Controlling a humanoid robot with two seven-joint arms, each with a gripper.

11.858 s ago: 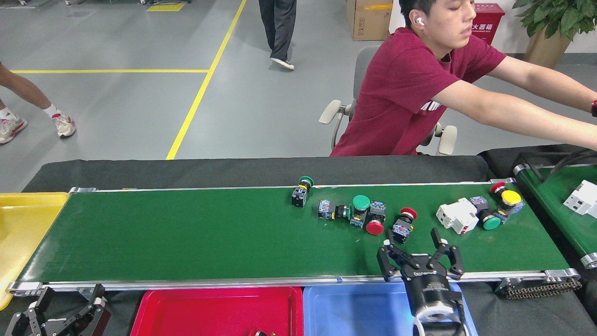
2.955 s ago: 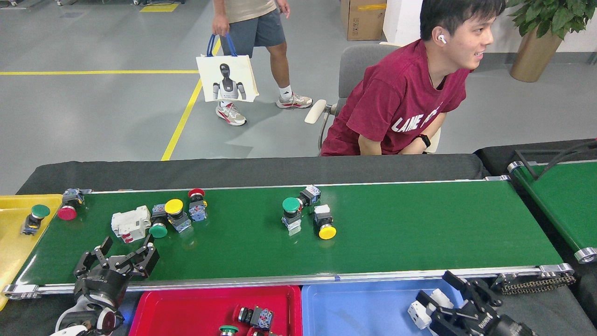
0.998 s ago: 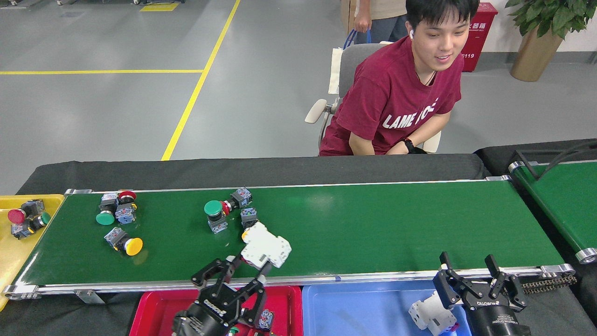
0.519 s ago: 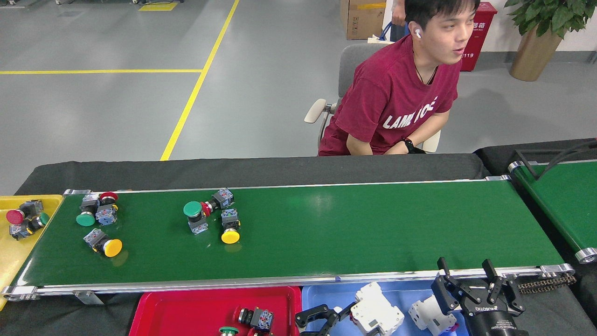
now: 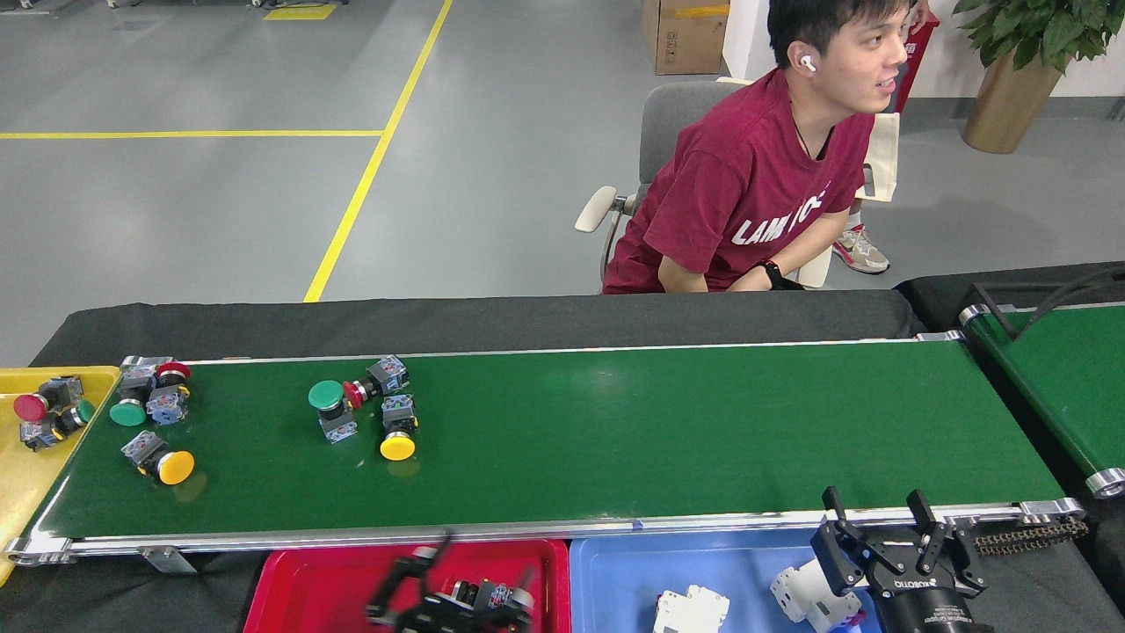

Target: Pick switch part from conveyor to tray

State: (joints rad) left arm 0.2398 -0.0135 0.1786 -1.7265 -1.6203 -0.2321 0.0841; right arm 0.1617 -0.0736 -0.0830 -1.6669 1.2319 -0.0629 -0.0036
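Grey workshop floor with yellow lines lies behind the black-draped bench, where a seated person in a maroon T-shirt (image 5: 756, 193) faces the conveyor (image 5: 703, 431). On that dark-green belt, push-button switch parts sit in two loose groups. Near the middle-left are a green-capped switch (image 5: 327, 397), a red-capped one (image 5: 373, 384) touching it, and a yellow-capped switch (image 5: 397, 437) just beside them. Near the left end roller lie another yellow-capped switch (image 5: 163, 462) and a small cluster with green and red caps (image 5: 148, 400). Two more switches rest in the yellow tray (image 5: 26, 483) beyond the belt's end.

Below the near rail, the red tray (image 5: 290, 589) holds at least one switch, and the blue tray (image 5: 615, 580) holds two white breaker-like blocks (image 5: 693, 609).

The left gripper (image 5: 457, 593) hovers over the red tray, motion-blurred; its fingers look spread with nothing between them. The right gripper (image 5: 888, 536) stands at the blue tray's right end, jaws spread wide and empty.

The left-end parts sit close to the roller and would likely tip into the yellow tray if not picked. Clustered switches touch each other, so closing on one may nudge or drag its neighbour, and the round caps could roll out of a loose pinch.
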